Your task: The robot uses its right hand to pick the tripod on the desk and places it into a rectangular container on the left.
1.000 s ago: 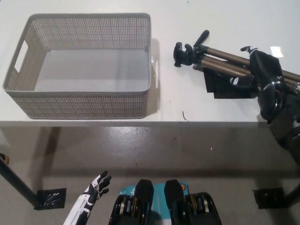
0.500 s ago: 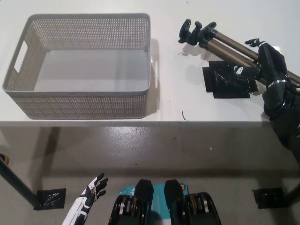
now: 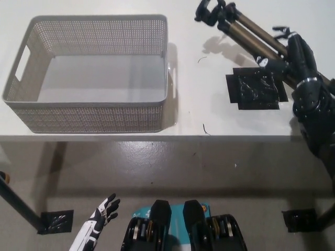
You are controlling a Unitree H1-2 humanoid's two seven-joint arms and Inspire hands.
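White desk fills the upper part of the head view, with grey floor below its front edge. Near the desk's left end stands the empty rectangular container, a perforated grey basket with a handle slot in its left wall. Toward the right end the tripod slants, its head close to the back edge and clear of the black tape patch beneath. The black right hand is wrapped around the folded legs far from the head. From here, the carry looks to call for a level, head-first sweep left, high enough to clear the near rim. The white left hand is held level in front of the desk, fingers spread.
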